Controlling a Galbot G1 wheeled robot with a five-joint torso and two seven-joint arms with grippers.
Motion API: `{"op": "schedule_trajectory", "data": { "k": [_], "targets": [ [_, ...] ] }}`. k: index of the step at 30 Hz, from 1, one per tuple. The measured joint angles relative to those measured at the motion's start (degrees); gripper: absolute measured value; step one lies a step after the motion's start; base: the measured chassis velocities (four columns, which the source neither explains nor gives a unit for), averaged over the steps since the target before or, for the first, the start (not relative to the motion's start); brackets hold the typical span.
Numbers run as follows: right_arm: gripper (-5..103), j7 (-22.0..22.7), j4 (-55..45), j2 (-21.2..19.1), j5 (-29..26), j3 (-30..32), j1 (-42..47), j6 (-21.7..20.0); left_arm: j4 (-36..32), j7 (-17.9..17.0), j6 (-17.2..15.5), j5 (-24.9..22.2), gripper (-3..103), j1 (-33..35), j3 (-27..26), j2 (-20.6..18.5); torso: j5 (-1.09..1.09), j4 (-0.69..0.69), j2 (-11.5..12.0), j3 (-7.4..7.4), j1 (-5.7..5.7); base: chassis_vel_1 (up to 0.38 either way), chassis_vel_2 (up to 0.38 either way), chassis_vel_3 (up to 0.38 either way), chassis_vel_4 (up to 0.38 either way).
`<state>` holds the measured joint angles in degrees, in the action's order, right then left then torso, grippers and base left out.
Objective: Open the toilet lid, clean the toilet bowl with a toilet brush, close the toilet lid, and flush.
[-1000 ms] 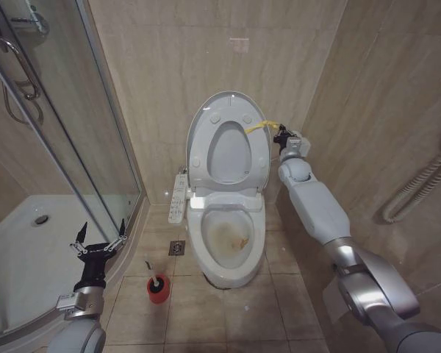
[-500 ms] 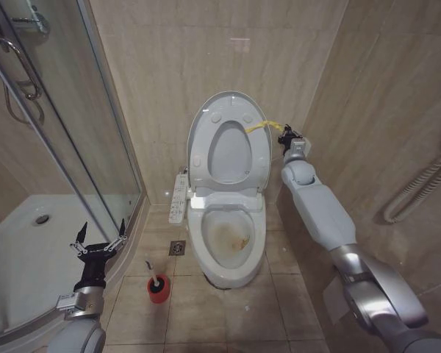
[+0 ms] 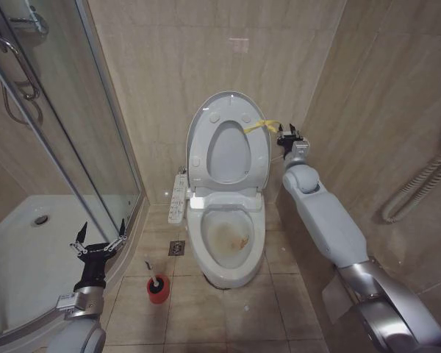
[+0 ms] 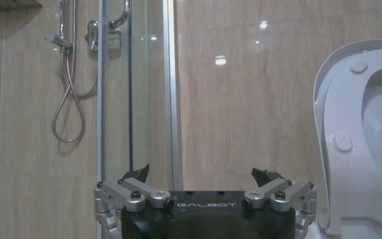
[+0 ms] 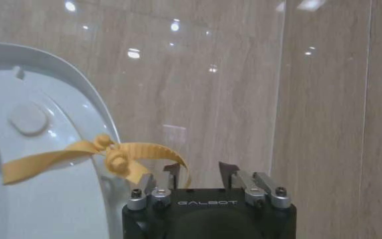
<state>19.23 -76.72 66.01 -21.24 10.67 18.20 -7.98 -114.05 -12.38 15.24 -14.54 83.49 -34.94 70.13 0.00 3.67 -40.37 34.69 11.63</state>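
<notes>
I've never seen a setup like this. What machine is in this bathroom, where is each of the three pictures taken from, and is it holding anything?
It is a wheeled robot with two arms, each ending in a gripper. One picture comes from a camera on its head, looking down at the toilet. The other two come from cameras on its wrists, so each shows that arm's own fingers up close.

The toilet lid stands raised against the wall, with a yellow loop tied at its edge. The toilet bowl below is stained. The toilet brush stands in a red holder cup on the floor.

The right gripper is beside the loop with its fingers apart, holding nothing. The left gripper waits low near the shower enclosure, open and empty.
</notes>
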Motion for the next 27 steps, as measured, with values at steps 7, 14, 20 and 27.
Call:
{"op": "schedule_trajectory", "data": {
  "k": [7, 14, 20, 27],
  "targets": [
    [62, 0.4, -5.6, -1.2, -1.0, 0.3, 3.8, -0.9, 0.0, 0.0, 0.0, 0.0, 100, 0.0, 0.0, 0.0, 0.00, -0.01, 0.0, 0.00, 0.00, 0.000, 0.000, 0.000, 0.000],
    [89, 0.9, -10.2, -2.1, -2.6, 0.5, 6.7, -2.0, 0.0, 0.0, 0.0, 0.0, 100, 0.0, 0.0, 0.0, 0.00, 0.00, 0.0, 0.00, 0.00, 0.000, 0.000, 0.000, 0.000],
    [100, 1.8, -14.3, -2.7, -4.5, 1.1, 9.7, -2.9, 0.0, 0.0, 0.0, 0.0, 100, 0.0, 0.0, 0.0, -0.01, -0.02, 0.0, 0.00, 0.00, 0.000, 0.000, 0.000, 0.000],
    [100, 2.0, -20.7, -4.1, -6.2, 3.0, 15.9, -3.6, 0.0, 0.0, 0.0, 0.0, 100, 0.0, 0.0, 0.0, 0.00, 0.01, 0.0, 0.00, -0.01, 0.000, 0.000, 0.000, 0.000]
  ]
}}
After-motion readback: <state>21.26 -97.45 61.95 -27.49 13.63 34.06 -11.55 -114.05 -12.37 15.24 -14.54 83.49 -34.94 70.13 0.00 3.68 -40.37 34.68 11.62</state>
